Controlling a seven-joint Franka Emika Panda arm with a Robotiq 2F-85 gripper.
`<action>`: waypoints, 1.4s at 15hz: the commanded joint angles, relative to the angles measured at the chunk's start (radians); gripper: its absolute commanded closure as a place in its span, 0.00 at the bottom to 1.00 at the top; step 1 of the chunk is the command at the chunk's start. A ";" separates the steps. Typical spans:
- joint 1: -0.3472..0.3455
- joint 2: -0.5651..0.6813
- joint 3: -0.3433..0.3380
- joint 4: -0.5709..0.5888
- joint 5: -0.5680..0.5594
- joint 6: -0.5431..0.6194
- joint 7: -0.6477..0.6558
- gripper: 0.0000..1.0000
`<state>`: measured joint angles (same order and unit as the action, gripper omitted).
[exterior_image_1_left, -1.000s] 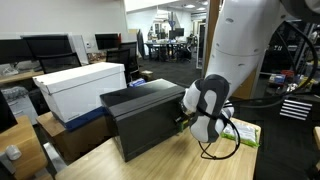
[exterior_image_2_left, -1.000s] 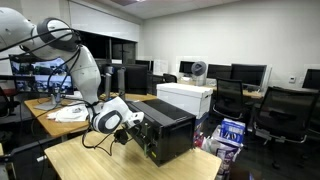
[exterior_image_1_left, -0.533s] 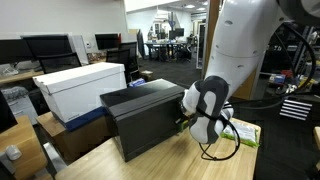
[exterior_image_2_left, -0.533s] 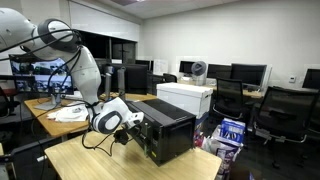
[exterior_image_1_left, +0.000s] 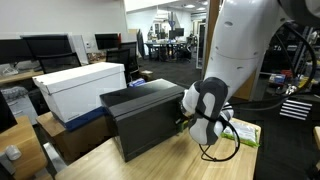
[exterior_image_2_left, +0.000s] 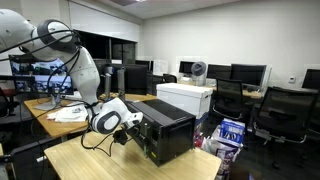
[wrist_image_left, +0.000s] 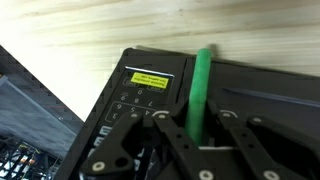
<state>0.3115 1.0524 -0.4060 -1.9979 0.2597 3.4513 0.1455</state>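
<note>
A: Start with the big pieces; where does everything stand about the black box?
B: The black box (exterior_image_1_left: 145, 115) stands on the wooden bench (exterior_image_1_left: 150, 168); the white arm (exterior_image_1_left: 240, 50) bends down at one end of the box; a white box (exterior_image_1_left: 80, 88) sits beyond its opposite end.
A: And the hand?
B: In an exterior view the hand (exterior_image_2_left: 133, 124) is close up against the black box's end; whether it touches the box I cannot tell from that view.
A: Is it carrying anything?
B: No; in the wrist view its fingers are closed on the black box's green handle (wrist_image_left: 203, 80); the handle runs straight out from the hand across the black box's dark face; its far tip reaches the box's edge, where the wood of the bench begins.
A: Anything smaller?
B: A yellow label (wrist_image_left: 150, 78) on that same face of the black box, just beside the handle.
</note>
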 joint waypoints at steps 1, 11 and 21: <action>0.070 -0.044 -0.001 -0.139 0.006 -0.019 -0.074 0.94; 0.314 -0.003 -0.045 -0.216 0.165 0.045 -0.055 0.94; 0.603 0.126 -0.168 -0.190 0.363 -0.009 0.033 0.94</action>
<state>0.8108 1.1244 -0.5508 -2.1844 0.5978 3.4750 0.1944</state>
